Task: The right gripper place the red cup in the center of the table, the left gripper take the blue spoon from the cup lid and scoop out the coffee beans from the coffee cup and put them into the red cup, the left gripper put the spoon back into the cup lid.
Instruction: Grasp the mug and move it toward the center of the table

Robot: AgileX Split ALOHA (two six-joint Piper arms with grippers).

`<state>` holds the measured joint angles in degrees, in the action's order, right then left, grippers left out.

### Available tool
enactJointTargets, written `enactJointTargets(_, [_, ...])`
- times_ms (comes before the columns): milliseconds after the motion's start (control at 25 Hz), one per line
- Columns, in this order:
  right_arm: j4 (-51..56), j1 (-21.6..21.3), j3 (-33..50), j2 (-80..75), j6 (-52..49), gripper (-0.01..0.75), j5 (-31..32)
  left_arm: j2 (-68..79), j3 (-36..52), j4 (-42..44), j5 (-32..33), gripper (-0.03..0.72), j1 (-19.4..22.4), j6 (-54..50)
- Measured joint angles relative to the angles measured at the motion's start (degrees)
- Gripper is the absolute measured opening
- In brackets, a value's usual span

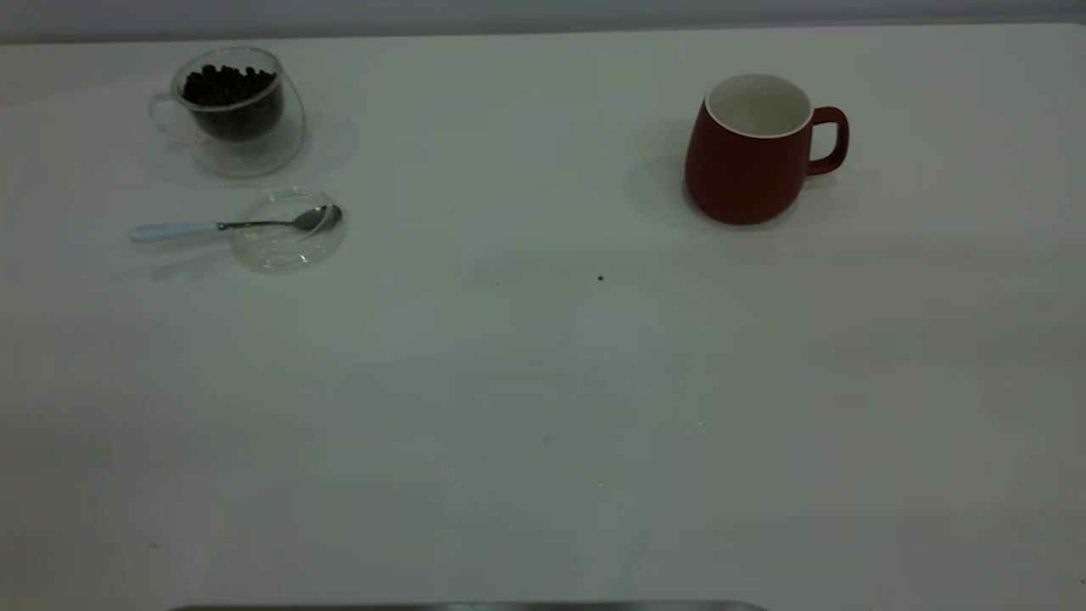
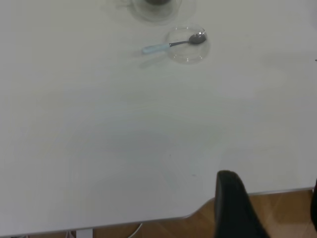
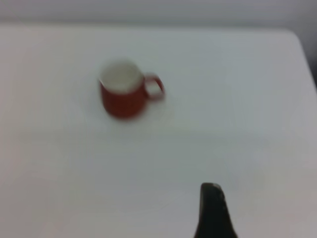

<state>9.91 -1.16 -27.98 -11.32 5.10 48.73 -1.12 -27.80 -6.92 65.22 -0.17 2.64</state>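
On the far left of the bench [image 1: 543, 407] stands the coffee cup [image 1: 240, 110], upright, its clear handle turned outward to the left, filled with coffee beans [image 1: 229, 85]; just nearer the camera lies the cup lid [image 1: 288, 229], close beside the cup but apart from it; across the lid rests the blue spoon [image 1: 229, 226], its steel bowl inside the lid's rim, its pale handle jutting out past the rim to the left, so its long axis runs left to right along the bench.

The left hand [image 2: 237, 208] shows only as one dark finger over the near bench edge in its wrist view; lid and spoon lie well ahead of it, far across bare white surface; whether it is wide or narrow I cannot tell.

The middle of the bench carries only a few dark specks; it looks free to receive the mug.

To the right stands the red cup [image 1: 755, 157], upright, white inside and apparently empty, its loop handle pointing right, away from the centre; nothing touches it, so the first step is judged not yet begun.

The right hand [image 3: 214, 210], likewise a single dark finger in its wrist view, has the mug well ahead; it is open; it is judged the nearer arm, and the coming move turns on reaching forward, then carrying the mug leftward to the centre.
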Motion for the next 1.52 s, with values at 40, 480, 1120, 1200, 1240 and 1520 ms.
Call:
enactJointTargets(40, [1.8,0.0,0.0,-2.5,0.6,0.551,-3.9,0.0,0.0,0.0,0.0,0.433,0.0,0.0])
enactJointTargets(480, [36.0,0.0,0.0,-44.9,28.3,0.552,-24.5,0.0,0.0,0.0,0.0,0.433,0.0,0.0])
enactJointTargets(1120, [91.0,0.0,-18.8,-98.1,87.7,0.542,-32.7,0.0,0.0,0.0,0.0,0.433,0.0,0.1])
enactJointTargets(1200, [91.5,0.0,-23.8,-102.8,87.8,0.542,-32.7,0.0,0.0,0.0,0.0,0.433,0.0,0.1])
enactJointTargets(1240, [91.6,0.0,-26.6,-105.2,87.3,0.541,-32.7,0.0,0.0,0.0,0.0,0.433,0.0,0.1])
enactJointTargets(1520, [91.7,-0.9,-41.9,-119.2,81.1,0.54,-31.4,0.0,0.0,0.0,0.0,0.433,0.0,0.1])
